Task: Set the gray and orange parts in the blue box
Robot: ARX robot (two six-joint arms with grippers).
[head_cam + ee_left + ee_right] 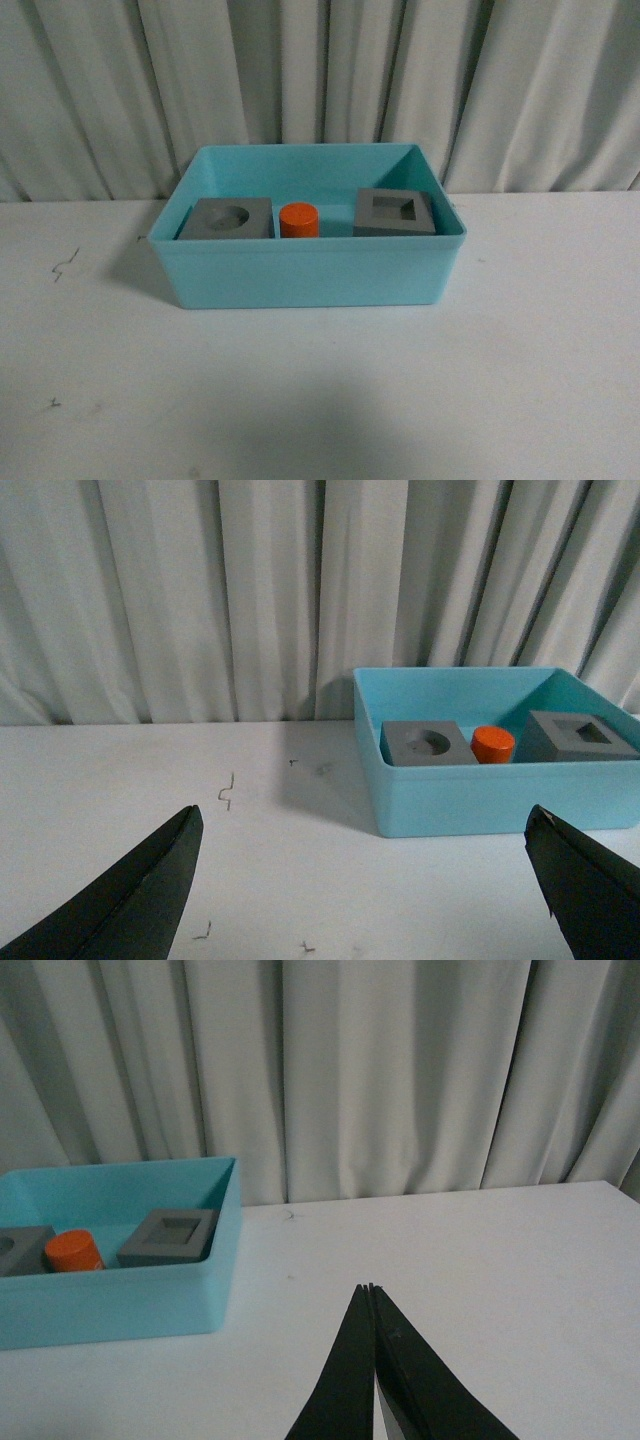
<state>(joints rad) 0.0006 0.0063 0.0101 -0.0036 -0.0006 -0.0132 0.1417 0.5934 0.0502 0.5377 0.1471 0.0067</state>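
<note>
The blue box (300,275) stands on the white table, centred in the front view. Inside it lie the gray cube with a round recess (228,218) at the left, the orange cylinder (298,220) in the middle, and the gray cube with a square recess (395,213) at the right. Neither arm shows in the front view. My left gripper (365,825) is open and empty, to the left of the box (480,800). My right gripper (370,1290) is shut and empty, to the right of the box (120,1300).
Pleated white curtains (320,80) hang behind the table. Small dark marks (227,792) dot the tabletop left of the box.
</note>
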